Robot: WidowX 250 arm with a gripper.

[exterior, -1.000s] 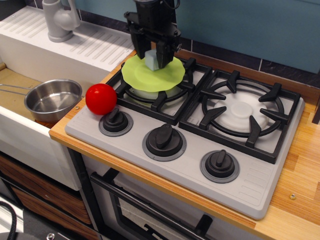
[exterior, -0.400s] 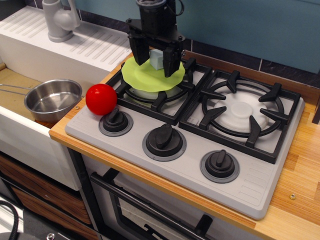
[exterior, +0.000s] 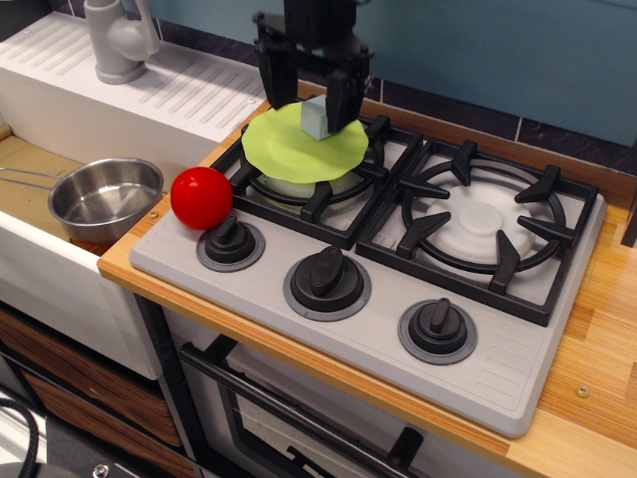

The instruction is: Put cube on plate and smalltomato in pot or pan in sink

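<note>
The pale grey-blue cube rests on the lime-green plate, which lies on the left rear burner. My gripper hangs open just above the cube, its fingers spread, the right one still against it. The smalltomato, a glossy red ball, sits on the stove's front left corner beside a knob. The steel pan stands in the white sink at the left, its thin handle pointing left.
A grey tap stands on the ribbed drainboard at the back left. The stove has three black knobs along its front and a bare right burner. Wooden counter runs to the right.
My gripper opened, let go of the cube on the plate, and rose a little while moving right. The tomato and pan have not moved.
</note>
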